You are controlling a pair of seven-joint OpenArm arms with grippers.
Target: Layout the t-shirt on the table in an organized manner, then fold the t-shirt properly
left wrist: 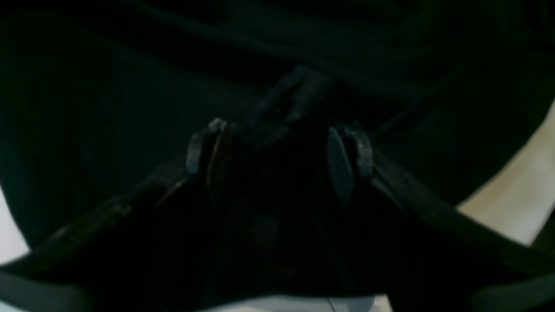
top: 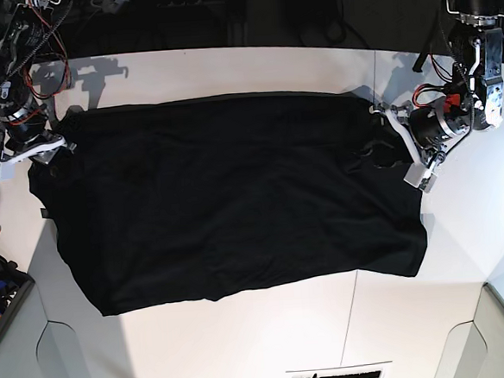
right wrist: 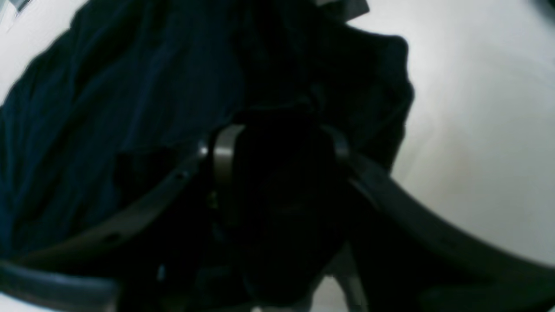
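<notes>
The black t-shirt (top: 235, 199) lies spread wide and mostly flat on the white table (top: 226, 70), with no print showing. At the shirt's right edge my left gripper (top: 409, 143) stands open. In the left wrist view the left gripper (left wrist: 277, 158) has its pads far apart over dark cloth (left wrist: 86, 108), with a raised fold just beyond them. At the shirt's left edge, by a sleeve, sits my right gripper (top: 26, 153). In the right wrist view the right gripper (right wrist: 279, 151) has its jaws part open over the dark shirt (right wrist: 130, 86), and wrinkles run toward it.
Cables and equipment line the dark back edge (top: 178, 4). A dark bin (top: 0, 302) stands off the table's left side. The table's front has cut-out corners (top: 55, 341) and a thin seam (top: 351, 312). Bare white table (right wrist: 477, 108) lies beside the right gripper.
</notes>
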